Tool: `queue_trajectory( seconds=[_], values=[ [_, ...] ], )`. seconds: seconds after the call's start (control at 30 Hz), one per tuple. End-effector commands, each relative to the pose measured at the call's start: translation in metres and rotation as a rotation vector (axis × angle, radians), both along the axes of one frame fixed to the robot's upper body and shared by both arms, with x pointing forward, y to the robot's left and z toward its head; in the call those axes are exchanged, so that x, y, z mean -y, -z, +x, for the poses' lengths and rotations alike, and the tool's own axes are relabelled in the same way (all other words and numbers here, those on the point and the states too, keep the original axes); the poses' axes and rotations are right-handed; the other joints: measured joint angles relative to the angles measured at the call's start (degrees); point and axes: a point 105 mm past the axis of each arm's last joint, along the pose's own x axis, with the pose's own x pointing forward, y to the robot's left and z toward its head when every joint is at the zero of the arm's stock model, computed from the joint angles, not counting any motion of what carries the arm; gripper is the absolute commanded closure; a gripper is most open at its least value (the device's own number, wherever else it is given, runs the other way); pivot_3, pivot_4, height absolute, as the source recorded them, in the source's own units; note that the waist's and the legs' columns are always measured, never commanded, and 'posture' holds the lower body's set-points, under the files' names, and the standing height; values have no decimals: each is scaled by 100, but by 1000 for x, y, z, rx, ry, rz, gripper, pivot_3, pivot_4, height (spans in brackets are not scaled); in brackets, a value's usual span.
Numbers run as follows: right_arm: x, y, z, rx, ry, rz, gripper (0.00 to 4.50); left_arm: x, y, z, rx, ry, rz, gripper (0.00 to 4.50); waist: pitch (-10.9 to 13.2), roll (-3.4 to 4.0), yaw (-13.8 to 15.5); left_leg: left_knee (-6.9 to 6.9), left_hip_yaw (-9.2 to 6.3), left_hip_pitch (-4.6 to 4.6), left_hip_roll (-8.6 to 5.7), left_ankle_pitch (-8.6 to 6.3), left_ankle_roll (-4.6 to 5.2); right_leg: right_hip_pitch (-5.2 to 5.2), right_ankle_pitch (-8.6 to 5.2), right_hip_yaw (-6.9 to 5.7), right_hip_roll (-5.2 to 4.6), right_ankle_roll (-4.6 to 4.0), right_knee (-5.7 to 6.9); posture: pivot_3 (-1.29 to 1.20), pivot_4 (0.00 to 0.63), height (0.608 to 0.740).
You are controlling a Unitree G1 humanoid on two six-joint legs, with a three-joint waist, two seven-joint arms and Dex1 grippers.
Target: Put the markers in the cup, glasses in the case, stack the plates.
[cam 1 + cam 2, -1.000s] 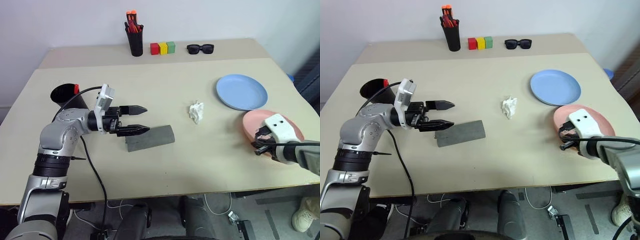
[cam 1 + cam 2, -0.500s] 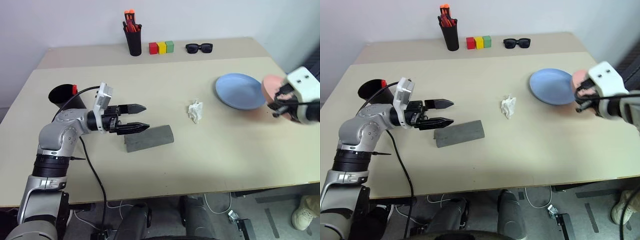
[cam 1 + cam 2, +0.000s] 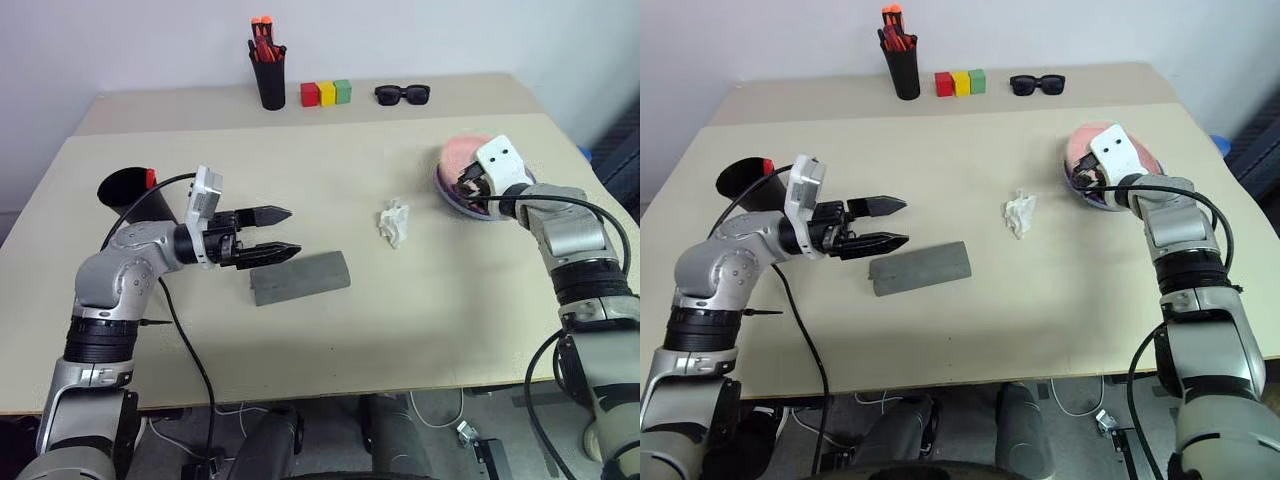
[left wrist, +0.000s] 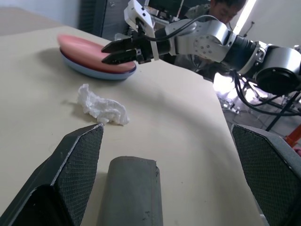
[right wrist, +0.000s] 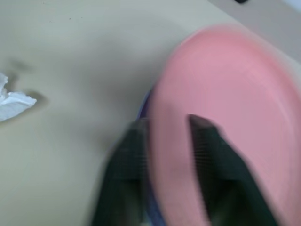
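From the head camera, the left gripper point(image 3: 282, 232) points level across the table point(image 3: 330, 330) toward the robot's right, its two black fingers spread wide and holding nothing, just above the near end of the grey case point(image 3: 300, 277). The case lies closed on its flat side, a rounded half-cylinder. Behind that arm stands the black cup point(image 3: 128, 191) with something red showing at its rim. The right arm reaches forward with its gripper point(image 3: 1081, 182) at the near rim of the pink plate point(image 3: 1086, 140), which lies on top of the blue plate point(image 3: 446, 191); only a thin edge of blue shows beneath. A crumpled white tissue point(image 3: 394, 222) lies between case and plates.

In the left wrist view, the mesh-textured fingers point(image 4: 77, 155) stand far apart with the case's end between them, untouched. Beyond, the right gripper's fingers sit slightly parted at the pink plate's rim.

In the right wrist view, blurred, the two fingers point(image 5: 205, 141) straddle the pink plate's edge, one over it, one beside; whether they still press it I cannot tell.

No readable writing appears anywhere.
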Motion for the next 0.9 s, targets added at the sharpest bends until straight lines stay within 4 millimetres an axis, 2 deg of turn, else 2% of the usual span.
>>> queue_trajectory(
  seconds=[0.03,0.1,0.17,0.23,0.3,0.4,0.47,0.7,0.73,0.8,0.87,0.9],
  values=[
    [-22,-39,-3,100,-89,250,937,-5,-10,-4,38,-10,-21,0,1,2,-33,-1,2,2,1,0,0,0,1,2,0,0,1,0,150,740],
    [-30,-49,-9,123,-116,355,50,-5,-9,-4,36,-14,-27,0,1,2,-16,0,1,5,3,0,0,0,2,3,3,-3,5,0,150,740],
    [-43,-57,-17,120,-163,458,50,-5,-9,-3,39,-18,-35,0,1,2,2,2,-3,5,3,0,1,0,4,3,4,-5,11,0,150,740],
    [-56,-57,-26,101,-213,484,50,-5,-8,-2,39,-21,-39,0,1,3,17,4,-6,5,3,-6,10,0,5,2,4,-7,13,0,150,740],
    [-67,-46,-31,58,-222,474,50,-4,-8,-1,40,-21,-42,0,1,2,25,7,-7,6,2,-14,26,2,6,2,4,-7,15,0,150,740],
    [-81,-19,-37,-1,-227,391,50,-4,-8,0,44,-19,-46,0,0,2,20,9,-6,8,1,-15,26,4,6,2,4,-6,15,0,150,740],
    [-83,0,-36,-29,-204,332,50,-3,-8,0,46,-18,-46,0,0,3,17,9,-3,8,0,-14,25,3,6,2,4,-6,16,0,150,740],
    [-89,37,-33,-98,-189,260,50,-3,-8,-1,52,-26,-42,0,-1,3,-2,9,0,8,-1,-12,23,0,8,3,6,-8,17,0,150,740],
    [-90,41,-33,-117,-190,275,291,-3,-8,-1,52,-29,-42,0,-1,3,0,9,0,8,-1,-13,23,1,8,3,6,-8,17,0,150,740],
    [-93,60,-40,-182,-241,193,947,-4,-8,-2,54,-29,-45,0,-1,3,7,10,0,8,0,-13,23,2,8,3,5,-8,16,0,150,740],
    [-89,67,-39,-191,-234,168,1874,-4,-8,-3,52,-33,-46,0,-1,3,8,10,0,8,-1,-13,23,2,8,3,6,-8,16,0,150,740],
    [-88,66,-37,-187,-225,190,2508,-4,-8,-3,53,-34,-45,0,-2,5,5,10,0,8,-1,-13,23,2,8,2,6,-8,15,0,150,740]
  ],
)
